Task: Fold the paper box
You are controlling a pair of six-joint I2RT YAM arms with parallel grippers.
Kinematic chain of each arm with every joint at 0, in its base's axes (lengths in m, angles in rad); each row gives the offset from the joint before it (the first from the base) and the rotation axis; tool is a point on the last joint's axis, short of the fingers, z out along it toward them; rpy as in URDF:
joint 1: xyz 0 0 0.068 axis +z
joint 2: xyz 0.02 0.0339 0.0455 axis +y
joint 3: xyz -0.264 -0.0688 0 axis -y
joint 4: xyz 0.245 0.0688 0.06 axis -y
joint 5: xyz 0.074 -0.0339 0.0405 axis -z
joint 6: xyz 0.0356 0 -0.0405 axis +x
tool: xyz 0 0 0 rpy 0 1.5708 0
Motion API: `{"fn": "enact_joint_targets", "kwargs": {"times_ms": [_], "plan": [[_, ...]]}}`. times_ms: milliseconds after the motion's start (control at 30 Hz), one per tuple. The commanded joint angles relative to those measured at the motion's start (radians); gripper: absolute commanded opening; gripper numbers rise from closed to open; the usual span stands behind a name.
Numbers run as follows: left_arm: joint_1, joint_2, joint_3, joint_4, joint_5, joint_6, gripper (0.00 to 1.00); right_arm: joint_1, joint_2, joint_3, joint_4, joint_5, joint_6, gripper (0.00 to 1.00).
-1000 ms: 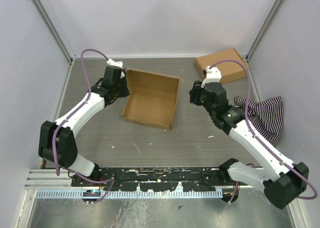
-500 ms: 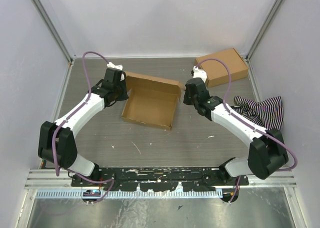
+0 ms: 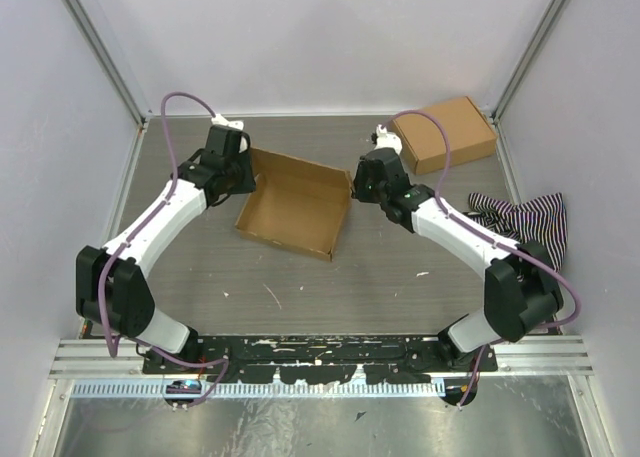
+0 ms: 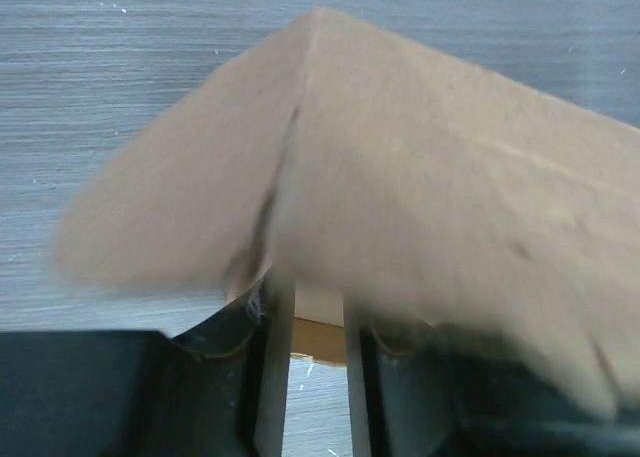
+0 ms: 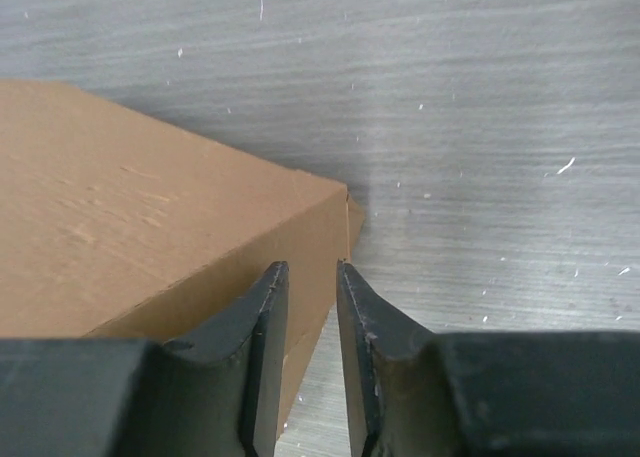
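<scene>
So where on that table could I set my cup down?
Barest is the table in front of the paper box, plus the strip behind it. The right side is crowded: flat carton, striped cloth, right arm.

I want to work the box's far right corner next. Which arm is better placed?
Right, most likely. The right gripper sits at the far right corner of the paper box, and that corner shows just ahead of its fingertips in the wrist view. The left gripper is across the box at the far left corner.
</scene>
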Motion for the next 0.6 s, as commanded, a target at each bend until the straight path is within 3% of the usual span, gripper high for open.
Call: {"fn": "enact_joint_targets", "kwargs": {"times_ms": [0,233,567], "plan": [[-0.003,-0.022,0.101,-0.126,-0.068,0.029,0.38,0.001,-0.062,0.090,-0.019,0.090,-0.029,0.36],[-0.003,-0.052,0.120,-0.169,-0.163,0.097,0.50,0.001,-0.156,0.103,-0.087,0.119,-0.086,0.57],[-0.003,0.080,0.232,-0.205,-0.258,0.148,0.52,0.001,-0.205,0.107,-0.127,0.058,-0.140,0.58]]}}
